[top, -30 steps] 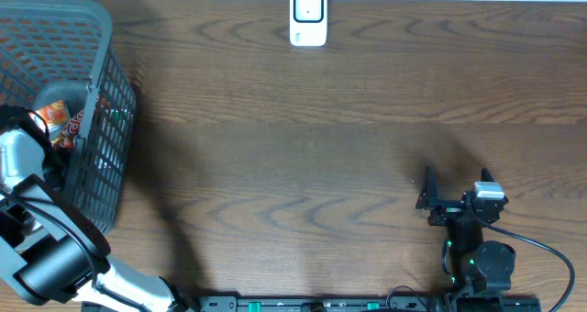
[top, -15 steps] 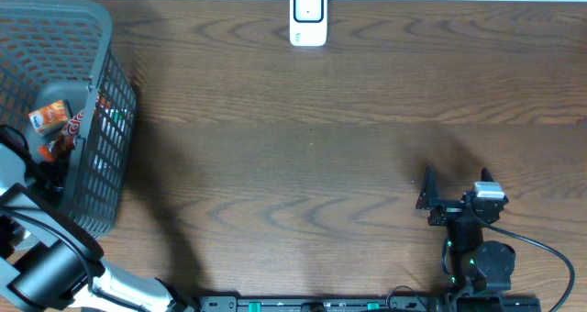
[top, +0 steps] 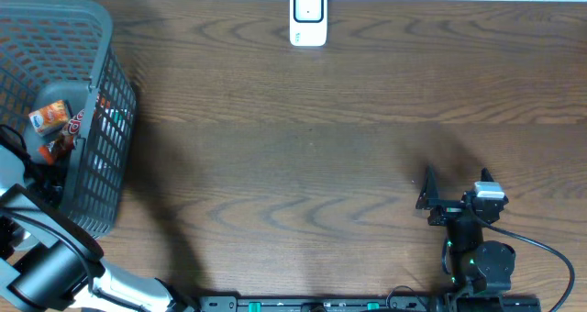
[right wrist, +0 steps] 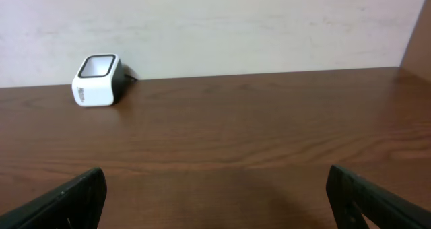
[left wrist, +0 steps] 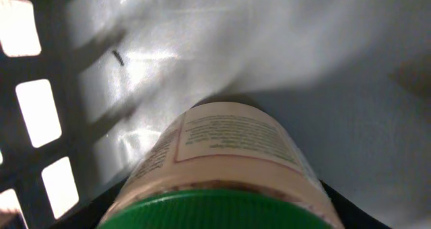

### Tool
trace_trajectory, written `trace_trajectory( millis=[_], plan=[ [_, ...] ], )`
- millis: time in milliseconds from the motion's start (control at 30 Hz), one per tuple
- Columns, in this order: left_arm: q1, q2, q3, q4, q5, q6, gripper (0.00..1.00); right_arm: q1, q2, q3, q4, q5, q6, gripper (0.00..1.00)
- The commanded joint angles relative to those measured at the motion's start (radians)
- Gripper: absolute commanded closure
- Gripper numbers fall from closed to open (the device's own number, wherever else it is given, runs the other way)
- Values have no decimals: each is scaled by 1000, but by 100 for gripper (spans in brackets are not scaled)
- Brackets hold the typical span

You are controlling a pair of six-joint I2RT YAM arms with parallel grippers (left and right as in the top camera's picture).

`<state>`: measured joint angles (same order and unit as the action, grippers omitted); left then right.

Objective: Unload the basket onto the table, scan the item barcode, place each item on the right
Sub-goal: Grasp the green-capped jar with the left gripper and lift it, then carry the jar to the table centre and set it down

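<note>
Bottle (left wrist: 229, 158) with green cap (left wrist: 215, 212) sits in the basket (top: 101, 37) at nine o'clock, right at my left gripper (top: 44, 168); if it grips, I cannot tell. Right gripper (right wrist: 215, 188) stands wide open. The bottle seems light, stiff and slippery; I would hold the body below the cap.

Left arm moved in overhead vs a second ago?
Yes. Against the grey basket, the left arm has pulled back toward the bottom-left corner of the overhead view, uncovering the orange packet inside the basket.
</note>
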<state>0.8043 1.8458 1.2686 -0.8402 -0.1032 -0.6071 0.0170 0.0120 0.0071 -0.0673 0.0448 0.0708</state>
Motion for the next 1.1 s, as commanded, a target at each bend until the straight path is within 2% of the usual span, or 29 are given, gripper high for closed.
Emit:
trace_trajectory(
  millis=[0,267,500,833,1067],
  plan=[
    [2,-23,28,-3,-2,4,41,-4,-7,-2,-3,9,-9,1],
    [2,-80,34,-14,34,4,41,-4,-7,-2,-3,10,-9,1],
    [2,-265,50,-14,101,2,40,-4,-7,-2,-3,9,-9,1],
    [1,-569,50,-19,385,-62,39,-4,-7,-2,-3,9,-9,1],
    [-37,-768,50,48,564,-127,36,-4,-7,-2,-3,9,-9,1]
  ],
)
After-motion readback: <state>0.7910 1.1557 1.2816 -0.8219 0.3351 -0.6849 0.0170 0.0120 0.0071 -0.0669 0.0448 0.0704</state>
